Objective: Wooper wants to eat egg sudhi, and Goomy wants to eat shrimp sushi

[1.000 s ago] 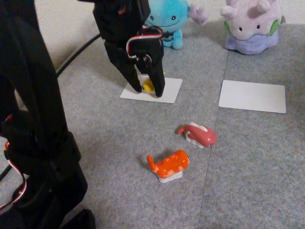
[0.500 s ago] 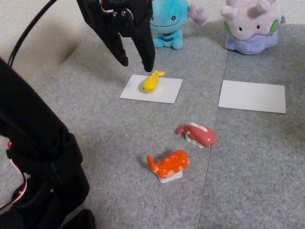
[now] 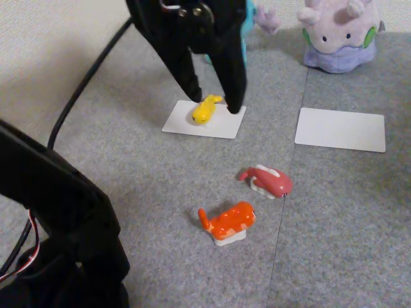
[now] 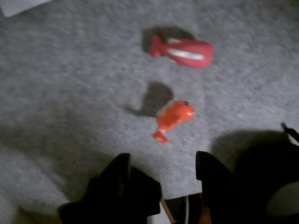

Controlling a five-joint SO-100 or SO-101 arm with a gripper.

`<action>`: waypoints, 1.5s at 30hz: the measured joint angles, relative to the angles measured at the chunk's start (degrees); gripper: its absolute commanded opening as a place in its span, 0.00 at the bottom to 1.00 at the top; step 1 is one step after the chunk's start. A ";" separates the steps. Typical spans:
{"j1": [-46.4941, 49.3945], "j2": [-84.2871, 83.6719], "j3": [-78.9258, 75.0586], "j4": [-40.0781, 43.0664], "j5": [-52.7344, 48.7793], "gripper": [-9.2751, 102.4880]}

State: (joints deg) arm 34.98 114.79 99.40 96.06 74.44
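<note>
Gripper (image 3: pixel 214 101) shifted right vs 0.5 s ago and sits higher, fingertips now straddling the tail end of the egg sudhi (image 3: pixel 204 109) in fixed view; jaws wide apart, holding nothing. Egg sudhi hasn't moved, lies on white card (image 3: pixel 186 126), upper centre. Wooper (image 3: pixel 247 25) mostly hidden behind arm, top centre. Goomy (image 3: pixel 338 35) top right, second white card (image 3: pixel 340 129) below it, bare. Shrimp sushi (image 3: pixel 226 223) lower centre, pink-red toy (image 3: pixel 268 180) just up-right of it, apart. Open grey mat all around both. Wrist view: shrimp sushi (image 4: pixel 172 118) mid-frame, pink-red toy (image 4: pixel 183 50) above, fingers (image 4: pixel 120 173) at the bottom edge
</note>
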 measured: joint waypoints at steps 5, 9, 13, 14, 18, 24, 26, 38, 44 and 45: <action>4.83 0.79 3.96 0.00 -5.71 0.23; 6.94 0.79 9.76 -0.35 -8.09 0.23; 7.73 0.79 15.12 -3.43 -8.53 0.27; 8.96 0.88 16.35 -5.27 -8.61 0.29; 10.81 0.88 20.57 -8.61 -10.81 0.32; 12.57 0.97 26.46 -14.15 -12.83 0.32; 12.57 0.97 28.30 -16.35 -13.10 0.32; 12.39 0.97 36.21 -26.72 -12.74 0.32; 12.39 0.97 36.30 -27.69 -12.57 0.32; 12.39 0.97 36.30 -27.86 -12.57 0.32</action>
State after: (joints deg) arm 47.37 115.75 135.70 68.20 61.88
